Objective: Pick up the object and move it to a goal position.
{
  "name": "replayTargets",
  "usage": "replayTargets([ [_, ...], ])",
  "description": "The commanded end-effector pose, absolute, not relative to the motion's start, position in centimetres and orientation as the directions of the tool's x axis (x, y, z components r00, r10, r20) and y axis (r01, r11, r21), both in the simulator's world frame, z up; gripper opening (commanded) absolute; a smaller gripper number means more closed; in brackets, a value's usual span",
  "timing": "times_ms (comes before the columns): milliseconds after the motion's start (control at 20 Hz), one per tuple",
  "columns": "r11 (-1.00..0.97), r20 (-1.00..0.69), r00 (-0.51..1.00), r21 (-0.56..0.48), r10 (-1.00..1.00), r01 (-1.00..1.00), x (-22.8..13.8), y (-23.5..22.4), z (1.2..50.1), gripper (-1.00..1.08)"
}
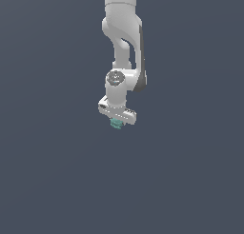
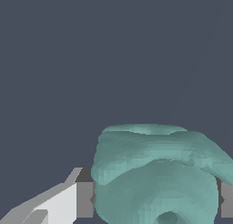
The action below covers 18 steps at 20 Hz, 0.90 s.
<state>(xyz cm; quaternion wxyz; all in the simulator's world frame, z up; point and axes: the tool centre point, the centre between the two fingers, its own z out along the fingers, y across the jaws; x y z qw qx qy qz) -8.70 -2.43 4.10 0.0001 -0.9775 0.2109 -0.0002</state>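
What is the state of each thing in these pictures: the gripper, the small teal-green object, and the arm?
gripper: shut on the teal-green object, pointing down.
teal-green object: held between the finger pads, one pad on each side; only its lower part shows under the gripper in the exterior view.
arm: reaching down from the top of the exterior view, with nothing but plain dark background visible around it.

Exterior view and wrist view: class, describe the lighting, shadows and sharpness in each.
Exterior view: even, flat light, no cast shadow on the plain grey background; soft shading on the white arm; the teal object under the end effector is tiny and coarse. Wrist view: the object fills the lower right of the frame, softly shaded along its ridges, edges faceted, no glare; one finger is cut off by the frame edge.
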Motion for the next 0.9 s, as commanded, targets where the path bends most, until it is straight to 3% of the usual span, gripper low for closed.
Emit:
replayTargets([
  [0, -0.911, 0.0, 0.911, 0.0, -0.413, -0.413, -8.7, -2.5, 4.0, -1.0],
  [850, -0.911, 0.001, 0.911, 0.0, -0.413, -0.413, -6.7, -2.4, 6.3, -1.0],
])
